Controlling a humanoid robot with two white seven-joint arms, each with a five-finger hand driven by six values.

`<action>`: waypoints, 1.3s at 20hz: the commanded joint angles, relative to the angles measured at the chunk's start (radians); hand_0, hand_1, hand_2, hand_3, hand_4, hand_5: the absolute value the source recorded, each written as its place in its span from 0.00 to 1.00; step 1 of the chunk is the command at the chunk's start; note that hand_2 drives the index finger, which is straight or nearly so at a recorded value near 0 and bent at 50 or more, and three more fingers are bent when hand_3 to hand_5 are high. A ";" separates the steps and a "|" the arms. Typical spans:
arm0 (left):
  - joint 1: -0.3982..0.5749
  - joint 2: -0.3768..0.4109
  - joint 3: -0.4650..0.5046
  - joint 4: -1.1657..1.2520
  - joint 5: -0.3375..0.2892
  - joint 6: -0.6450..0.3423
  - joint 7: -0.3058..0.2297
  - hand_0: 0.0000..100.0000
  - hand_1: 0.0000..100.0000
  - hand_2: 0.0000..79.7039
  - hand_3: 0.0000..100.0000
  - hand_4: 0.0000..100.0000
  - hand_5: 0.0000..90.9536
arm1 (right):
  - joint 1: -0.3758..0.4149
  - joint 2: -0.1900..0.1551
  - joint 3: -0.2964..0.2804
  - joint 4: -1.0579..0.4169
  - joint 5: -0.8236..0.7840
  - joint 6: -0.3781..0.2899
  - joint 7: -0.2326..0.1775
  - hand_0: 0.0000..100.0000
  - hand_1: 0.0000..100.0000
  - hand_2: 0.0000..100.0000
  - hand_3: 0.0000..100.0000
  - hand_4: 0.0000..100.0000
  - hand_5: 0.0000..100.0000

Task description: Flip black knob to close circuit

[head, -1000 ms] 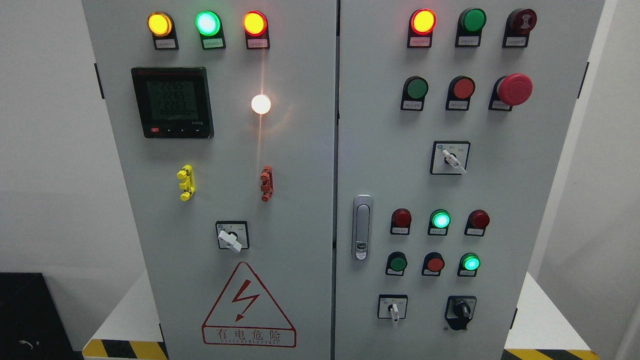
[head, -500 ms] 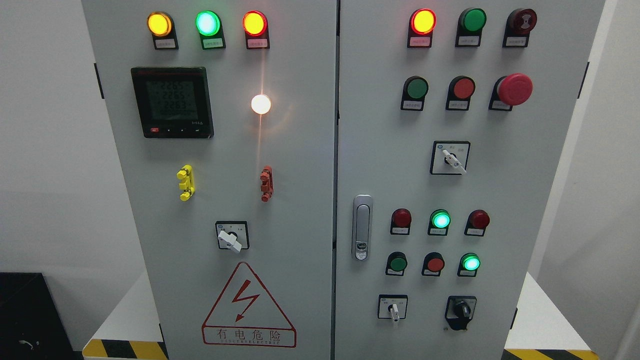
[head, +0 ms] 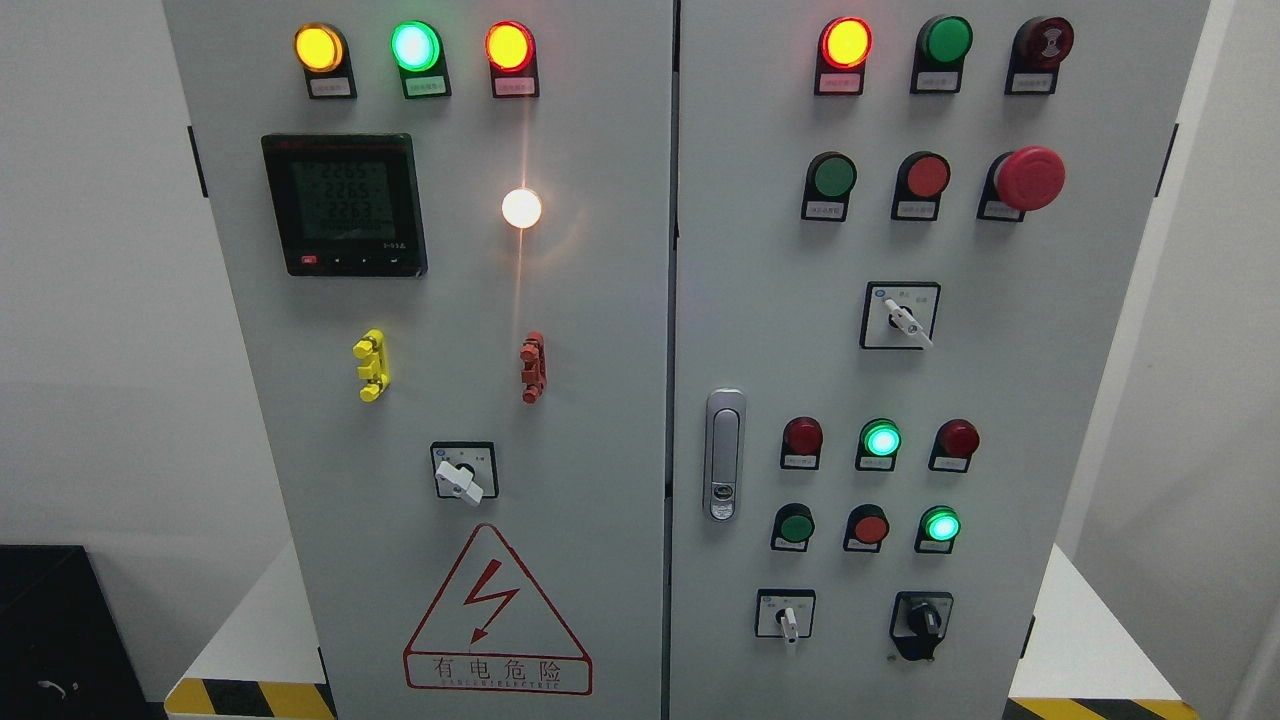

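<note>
A grey electrical cabinet (head: 620, 330) with two doors fills the head view. The black knob (head: 924, 622) sits at the lower right of the right door, on a black mount, its handle standing roughly upright. Left of it is a small white rotary switch (head: 787, 616). Neither of my hands nor any arm shows in the frame.
The right door carries a silver door handle (head: 724, 455), a red mushroom stop button (head: 1030, 178), another white switch (head: 903, 318) and rows of red and green lamps. The left door has a digital meter (head: 345, 205), a white switch (head: 462, 476) and a hazard triangle (head: 495, 615).
</note>
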 commanded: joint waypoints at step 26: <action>0.006 0.000 0.000 0.000 0.000 0.000 0.000 0.12 0.56 0.00 0.00 0.00 0.00 | -0.131 0.009 -0.006 -0.616 0.261 0.089 0.142 0.00 0.00 0.92 1.00 0.99 1.00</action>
